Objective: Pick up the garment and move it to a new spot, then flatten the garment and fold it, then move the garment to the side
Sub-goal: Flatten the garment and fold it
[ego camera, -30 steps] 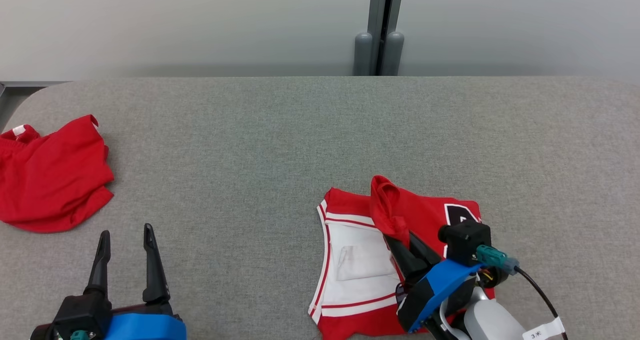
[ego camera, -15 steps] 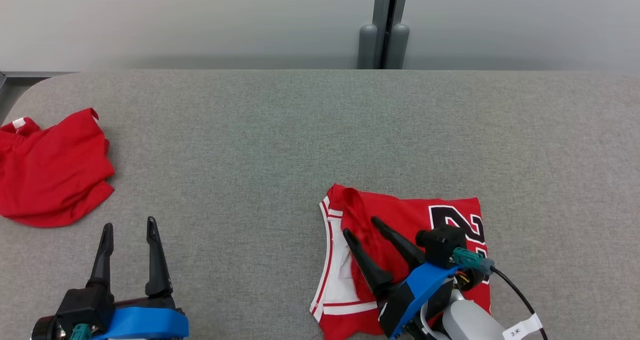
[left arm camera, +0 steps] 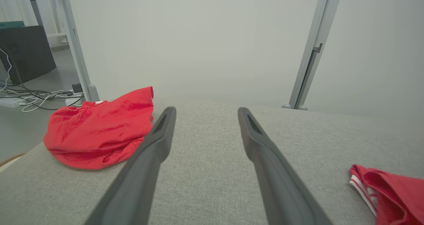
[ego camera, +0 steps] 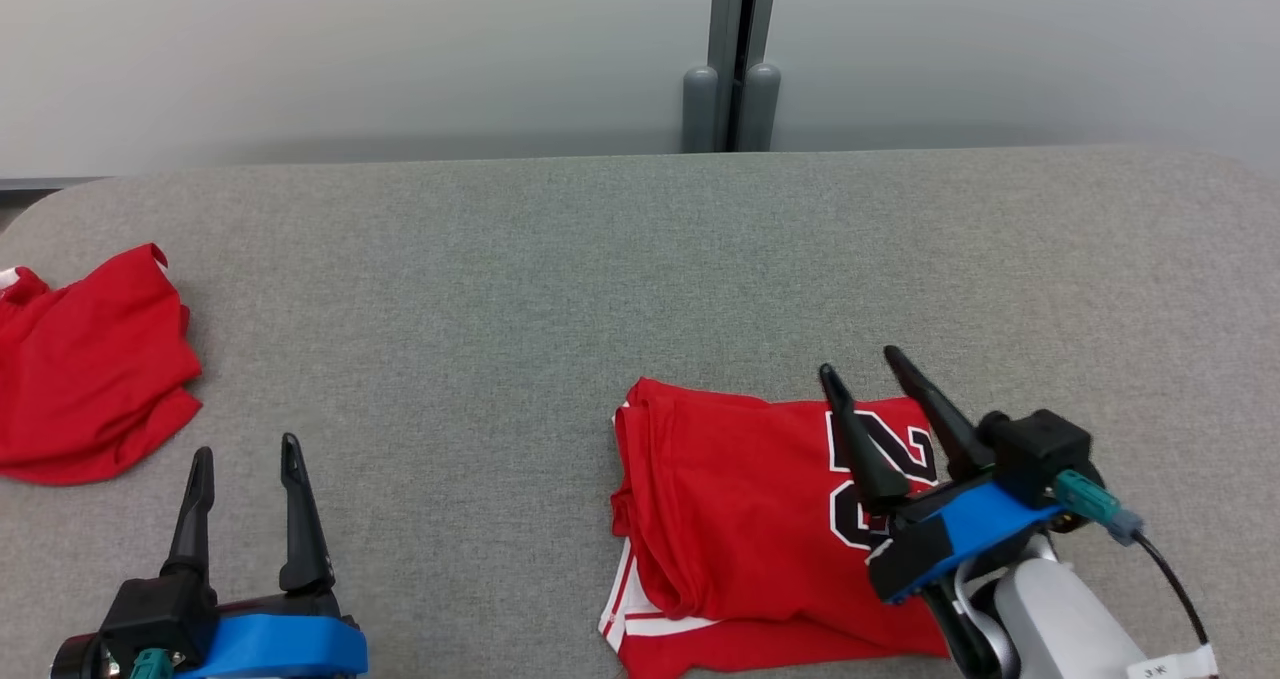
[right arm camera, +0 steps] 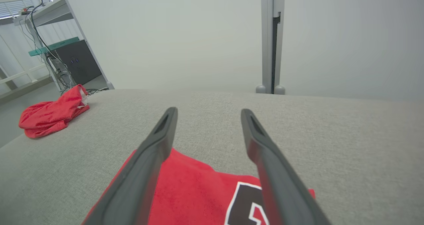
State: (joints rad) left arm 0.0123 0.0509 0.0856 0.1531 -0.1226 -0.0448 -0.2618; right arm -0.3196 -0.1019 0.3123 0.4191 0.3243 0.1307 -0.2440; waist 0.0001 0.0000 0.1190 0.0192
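The garment is a red jersey with a black number and white-striped trim, lying folded on the grey table at front right; it also shows in the right wrist view and at the edge of the left wrist view. My right gripper hovers open over the jersey's right part with nothing between its fingers. My left gripper stands open and empty at the front left, well away from the jersey.
A second red garment lies crumpled at the table's left edge, seen too in the wrist views. A grey post stands against the wall behind the table. Cables and a dark cabinet are on the floor to the left.
My right gripper opened, let go of the raised red fabric, and drew back to the right. The flap now lies flat over the white lining. The head camera has shifted a little.
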